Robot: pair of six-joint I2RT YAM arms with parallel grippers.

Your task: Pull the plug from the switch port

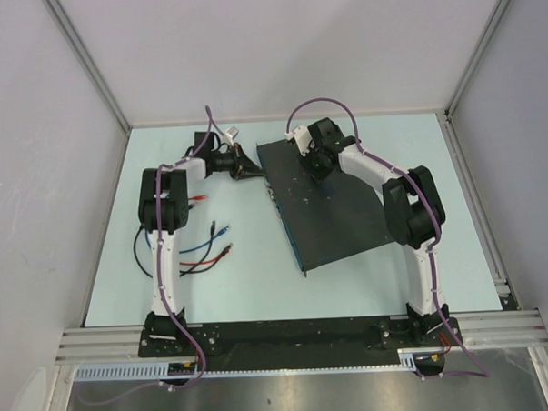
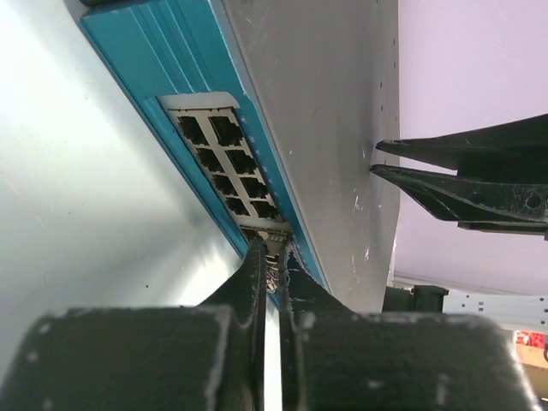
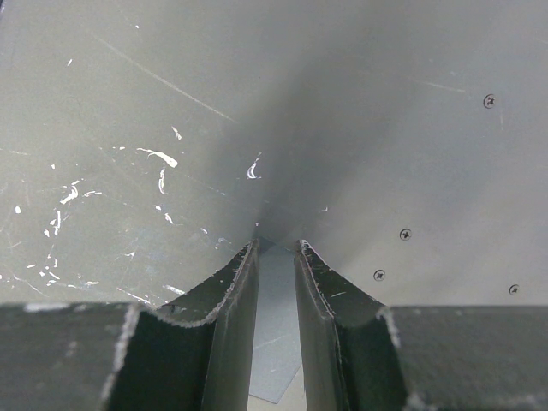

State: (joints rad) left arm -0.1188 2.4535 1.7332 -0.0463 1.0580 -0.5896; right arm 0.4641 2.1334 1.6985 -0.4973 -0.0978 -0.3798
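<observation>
The switch point(image 1: 333, 203) is a flat black box lying at an angle in the middle of the table. In the left wrist view its blue edge point(image 2: 145, 51) carries a double row of empty sockets point(image 2: 227, 158). At the near end of that row sits the plug point(image 2: 272, 276), clear with coloured wires showing. My left gripper point(image 2: 272, 248) is shut on it, right against the port. My right gripper point(image 3: 276, 244) stands on the scuffed top of the switch point(image 3: 360, 128), tips touching it, jaws slightly apart with nothing between them.
Loose red, blue and black cables point(image 1: 207, 245) lie on the table to the left of the switch, beside my left arm. A small pale mount point(image 1: 232, 132) sits on my left wrist. Walls close the table in at the back and both sides.
</observation>
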